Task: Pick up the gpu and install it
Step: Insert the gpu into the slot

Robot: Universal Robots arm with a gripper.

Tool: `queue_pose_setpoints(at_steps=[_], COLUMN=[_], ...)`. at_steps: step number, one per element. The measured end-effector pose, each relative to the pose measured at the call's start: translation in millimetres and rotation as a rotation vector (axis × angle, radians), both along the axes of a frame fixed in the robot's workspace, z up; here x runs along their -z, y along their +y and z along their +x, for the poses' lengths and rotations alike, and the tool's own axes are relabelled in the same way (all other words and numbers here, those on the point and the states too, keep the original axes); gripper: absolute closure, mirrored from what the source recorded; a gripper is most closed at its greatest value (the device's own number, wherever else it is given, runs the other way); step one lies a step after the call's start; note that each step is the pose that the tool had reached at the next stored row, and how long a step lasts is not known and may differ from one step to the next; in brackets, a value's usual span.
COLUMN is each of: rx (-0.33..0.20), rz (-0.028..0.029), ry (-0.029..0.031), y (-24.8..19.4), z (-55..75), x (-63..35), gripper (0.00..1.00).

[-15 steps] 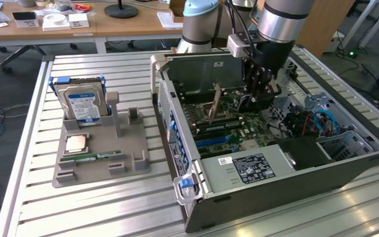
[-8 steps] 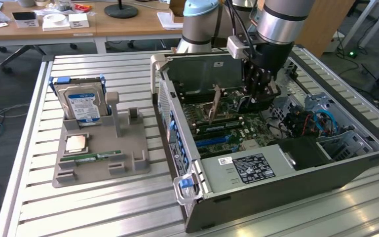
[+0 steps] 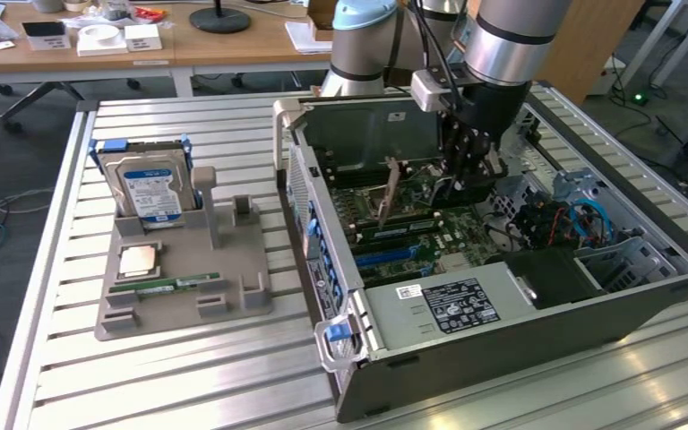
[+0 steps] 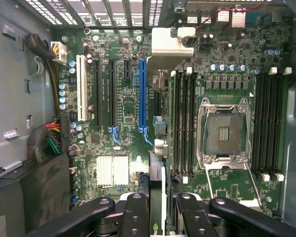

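End effector: your end effector [image 3: 466, 184] is down inside the computer case [image 3: 536, 349], its fingers [image 4: 135, 212] drawn in narrow on the top edge of the gpu [image 4: 157, 170].
Gpu: it hangs on edge above the motherboard [image 4: 118, 123], with its silver bracket [image 4: 171, 42] toward the vented rear wall. It sits just beside the blue slot [image 4: 142, 94] and is not seated in it.
Slot bearing: in the exterior view the blue slot lies at about 7 o'clock from the end effector.
Step in hand: lining the card up over the slot, as I judge it.
Doing it well: keep the card upright and parallel to the slot. Bring its lower edge square over the slot's whole length, and guide the bracket into the rear opening. A tilt would likely jam it.
Slots counted: one blue slot, one white slot [image 4: 80, 86], three black slots, one of them short.
Socket: one bare processor socket [image 4: 226, 131], with a bank of memory slots on each side.
Holder: at 9 o'clock from the case, on the table [image 3: 201, 376], one grey holder [image 3: 183, 309] carries one hard drive [image 3: 147, 188], one processor chip [image 3: 139, 260] and one memory stick [image 3: 179, 285].
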State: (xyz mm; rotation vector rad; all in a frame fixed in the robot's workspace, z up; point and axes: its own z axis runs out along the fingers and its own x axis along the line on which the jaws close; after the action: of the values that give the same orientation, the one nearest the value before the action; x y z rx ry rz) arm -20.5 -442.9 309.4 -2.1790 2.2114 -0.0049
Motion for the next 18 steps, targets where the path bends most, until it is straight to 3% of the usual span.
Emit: queue_pose_setpoints(at_steps=[18], rx=[0.0], rz=[0.0001], ry=[0.0], y=[0.0], z=[-3.1], x=[3.3], gripper=[0.74])
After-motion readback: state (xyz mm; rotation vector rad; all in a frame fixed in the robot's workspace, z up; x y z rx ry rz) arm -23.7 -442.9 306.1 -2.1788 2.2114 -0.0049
